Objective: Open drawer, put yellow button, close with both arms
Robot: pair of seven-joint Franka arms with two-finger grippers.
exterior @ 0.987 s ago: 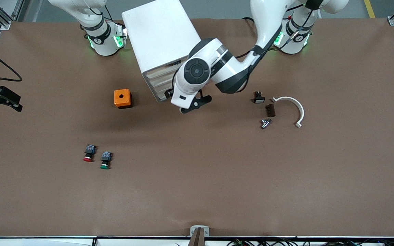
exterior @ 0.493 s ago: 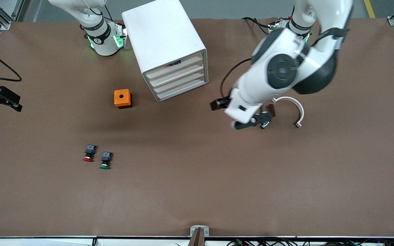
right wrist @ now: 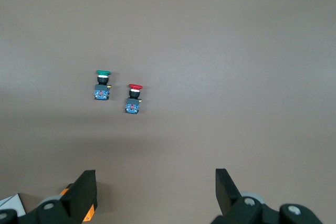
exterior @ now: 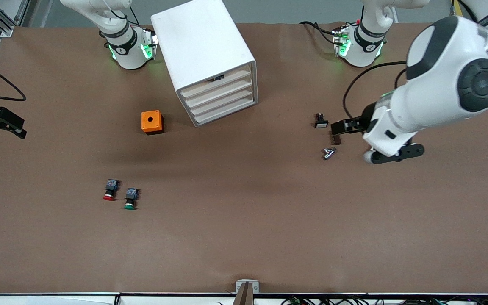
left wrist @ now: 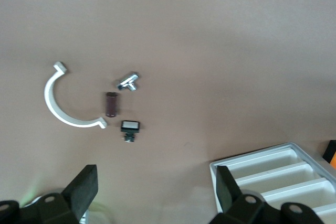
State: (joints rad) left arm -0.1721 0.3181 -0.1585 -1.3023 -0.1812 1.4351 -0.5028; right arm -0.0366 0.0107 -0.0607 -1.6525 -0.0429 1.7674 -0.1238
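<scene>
Withdrawn from the cabinet [exterior: 203,51], the left gripper [exterior: 340,127] is now held wide open over small parts toward its own table end, the right gripper [right wrist: 155,195] likewise wide; the drawer [exterior: 217,84] appears closed, with no yellow button visible.

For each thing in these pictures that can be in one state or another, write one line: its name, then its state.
drawer: shut, flush with the three below.
left gripper: open, empty, over the small parts.
right gripper: open, empty, waiting at the table's edge.
red button: lying on its side.
green button: lying on its side.
</scene>
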